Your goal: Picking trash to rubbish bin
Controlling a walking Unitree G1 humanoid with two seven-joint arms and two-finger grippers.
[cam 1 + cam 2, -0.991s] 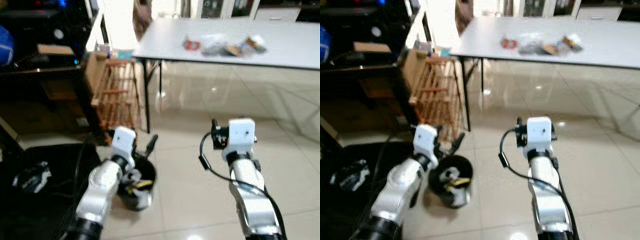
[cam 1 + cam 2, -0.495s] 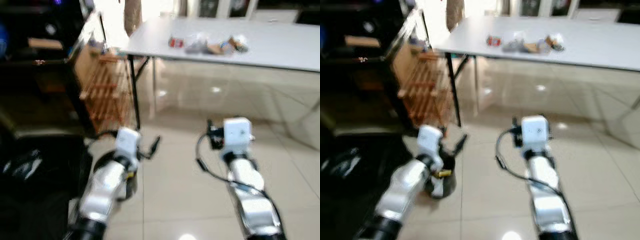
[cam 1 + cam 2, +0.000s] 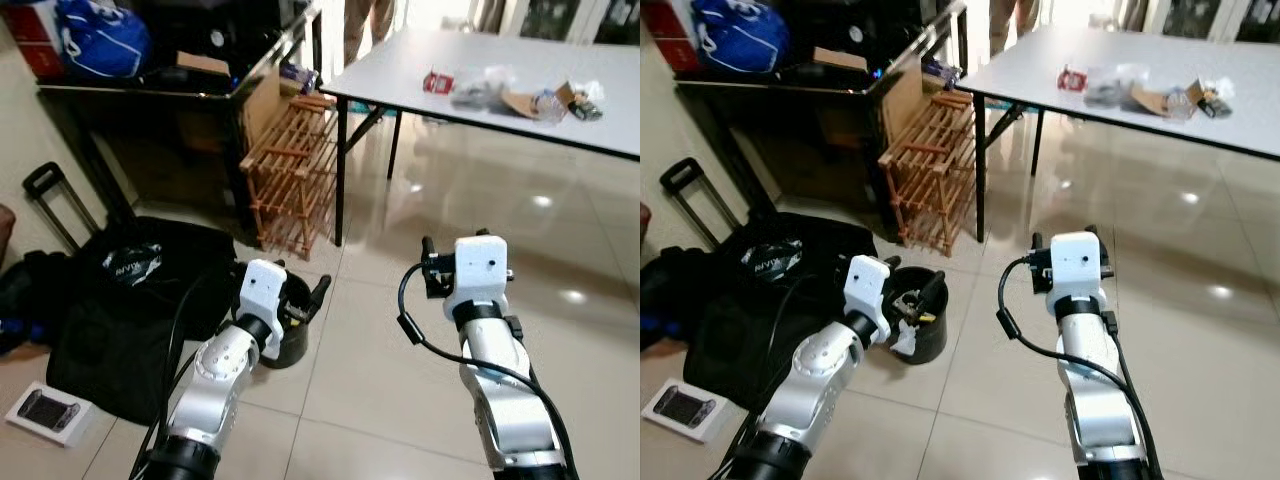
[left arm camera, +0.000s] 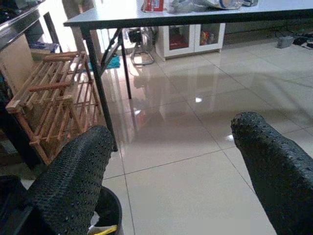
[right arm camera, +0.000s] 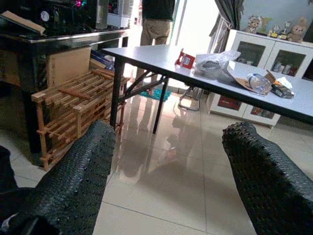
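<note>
Overhead, the left gripper (image 3: 912,303) hung at the rim of the black rubbish bin (image 3: 927,338) on the tiled floor (image 3: 380,380), fingers (image 4: 73,176) spread apart and empty. Some scraps lay inside the bin. Right gripper (image 5: 166,166) was raised over bare floor, fingers (image 5: 259,171) likewise parted, nothing between them. Trash (image 3: 510,95) sat in a loose row along the near edge of the grey folding table (image 3: 400,80): a red packet (image 5: 185,59), a clear plastic bag (image 5: 213,63), cardboard, a bottle. A wooden rack (image 3: 290,170) stood just beside the table's near-left leg. A black bag (image 3: 125,300) lay beside the bin.
</note>
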